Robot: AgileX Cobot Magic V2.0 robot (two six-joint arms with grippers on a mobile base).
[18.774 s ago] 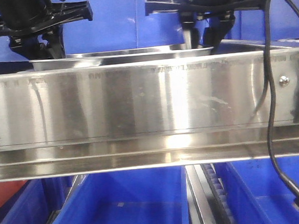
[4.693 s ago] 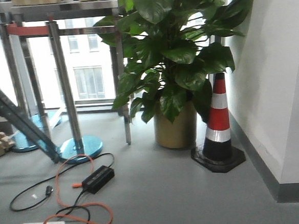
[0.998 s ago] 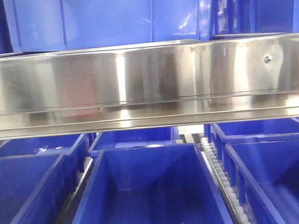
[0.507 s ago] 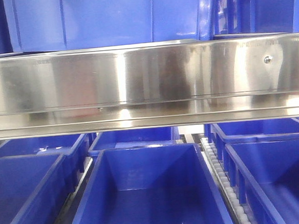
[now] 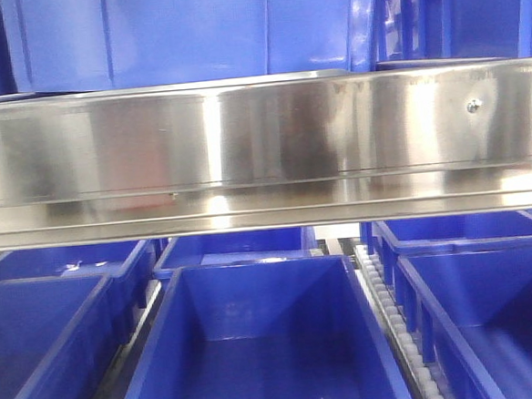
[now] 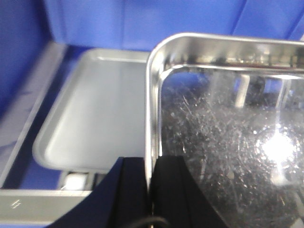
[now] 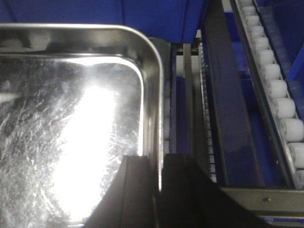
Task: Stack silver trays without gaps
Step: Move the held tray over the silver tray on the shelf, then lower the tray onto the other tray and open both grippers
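Note:
A shiny scratched silver tray (image 6: 228,123) is held by both grippers. In the left wrist view my left gripper (image 6: 151,164) is shut on the tray's left rim near its corner. In the right wrist view my right gripper (image 7: 159,161) is shut on the right rim of the same tray (image 7: 71,118). A second silver tray (image 6: 95,114) lies lower down and to the left of the held one, only partly under it. Neither gripper shows in the front view. The trays' bodies are hidden there behind the steel rail.
A broad polished steel shelf rail (image 5: 262,145) with a screw (image 5: 470,106) spans the front view. Open blue bins (image 5: 258,346) stand below it and more blue bins (image 5: 190,31) behind it. White roller tracks (image 7: 280,95) run right of the held tray.
Over the last second the front view has shifted only slightly. Much earlier, both grippers and a tray showed above the rail; now they are out of that view.

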